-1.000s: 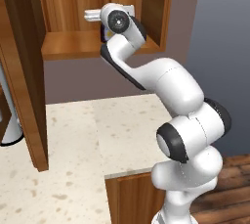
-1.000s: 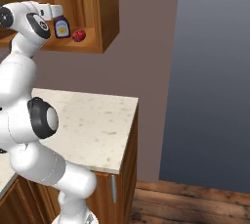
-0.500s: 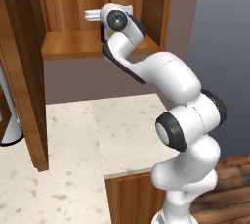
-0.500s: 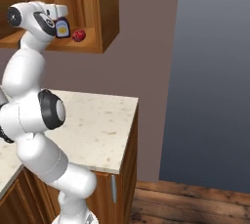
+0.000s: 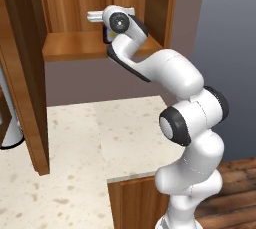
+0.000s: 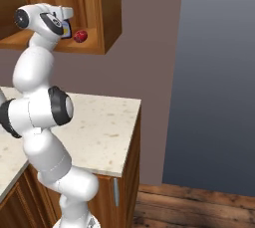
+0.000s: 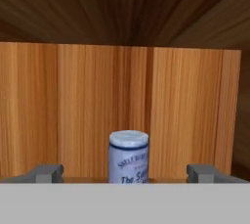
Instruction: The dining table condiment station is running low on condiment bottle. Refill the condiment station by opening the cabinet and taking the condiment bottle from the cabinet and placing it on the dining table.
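Note:
The cabinet (image 5: 150,8) stands open, its door (image 5: 22,73) swung out to the left. On its wooden shelf (image 5: 75,48) stands the condiment bottle (image 7: 128,157), pale blue with a pale cap and dark blue lettering. My gripper (image 7: 126,174) is open, level with the bottle. One fingertip (image 7: 46,173) is to the bottle's left and one to its right, both well clear of it. In the left base view my hand (image 5: 117,20) reaches into the cabinet and hides most of the bottle (image 5: 106,35). From the right base view the bottle (image 6: 66,24) peeks out beside the hand. The dining table is out of view.
A small red round object (image 6: 80,36) lies on the shelf to the bottle's right, near the cabinet's side wall. Below the cabinet runs a speckled beige worktop (image 5: 100,143) on wooden base cupboards (image 6: 104,192). A dark grey wall (image 6: 219,72) stands to the right.
The hand has pushed further into the cabinet towards the bottle, and the elbow and lower arm links have swung round. The jaws have stayed wide apart.

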You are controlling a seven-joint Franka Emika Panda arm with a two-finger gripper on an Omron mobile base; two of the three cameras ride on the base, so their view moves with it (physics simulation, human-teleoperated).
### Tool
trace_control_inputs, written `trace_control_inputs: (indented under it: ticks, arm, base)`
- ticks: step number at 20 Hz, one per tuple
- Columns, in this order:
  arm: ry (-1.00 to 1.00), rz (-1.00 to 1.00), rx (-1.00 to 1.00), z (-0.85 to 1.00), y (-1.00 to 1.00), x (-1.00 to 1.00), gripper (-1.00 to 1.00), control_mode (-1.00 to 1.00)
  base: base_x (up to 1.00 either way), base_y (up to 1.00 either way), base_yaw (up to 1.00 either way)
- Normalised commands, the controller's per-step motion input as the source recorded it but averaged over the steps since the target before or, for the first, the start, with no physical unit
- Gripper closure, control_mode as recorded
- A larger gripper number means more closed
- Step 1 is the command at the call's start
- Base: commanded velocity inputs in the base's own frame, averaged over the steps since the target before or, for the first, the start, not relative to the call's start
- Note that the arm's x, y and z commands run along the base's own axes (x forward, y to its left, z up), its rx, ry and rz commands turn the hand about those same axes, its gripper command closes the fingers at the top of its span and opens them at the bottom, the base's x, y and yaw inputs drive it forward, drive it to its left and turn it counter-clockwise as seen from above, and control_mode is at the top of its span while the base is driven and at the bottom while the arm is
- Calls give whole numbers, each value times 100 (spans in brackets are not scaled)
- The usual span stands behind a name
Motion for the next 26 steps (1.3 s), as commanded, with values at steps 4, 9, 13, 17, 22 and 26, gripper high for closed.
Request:
trace_control_inputs:
  ticks: [4,9,13,17,22,26]
  arm:
    - [0,0,1,0,0,29,-100,-100]
    - [0,0,0,0,0,26,-100,-100]
    - [2,0,0,-6,0,12,100,-100]
    - [0,0,0,0,0,11,100,-100]
    - [1,0,0,0,0,9,100,-100]
    - [0,0,0,0,0,0,100,-100]
  base:
    - [0,0,0]
    - [0,0,0]
    - [0,0,0]
    - [0,0,0]
    - [0,0,0]
    - [0,0,0]
